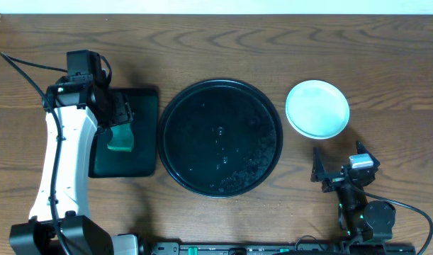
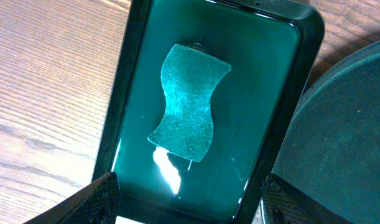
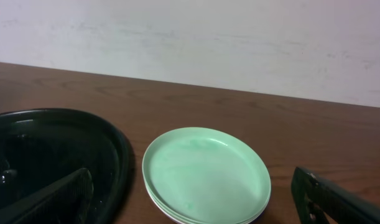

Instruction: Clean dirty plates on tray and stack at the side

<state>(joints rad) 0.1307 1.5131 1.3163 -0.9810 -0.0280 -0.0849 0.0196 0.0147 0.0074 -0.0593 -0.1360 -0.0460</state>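
The plates (image 1: 317,108) stand stacked on the bare wood right of the round black tray (image 1: 220,137), a pale turquoise one on top; the right wrist view (image 3: 206,175) shows stacked rims beneath it. The tray holds no plates, only wet specks. My right gripper (image 1: 338,167) is open and empty, raised above the table in front of the stack. My left gripper (image 1: 120,119) is open and empty above the teal sponge (image 2: 188,103), which lies in the rectangular dark-green tray (image 2: 283,124).
The dark-green tray (image 1: 142,134) sits just left of the round tray, almost touching it. Bare wood-grain tabletop (image 1: 386,64) surrounds the stack. A pale wall (image 3: 196,37) rises behind the table.
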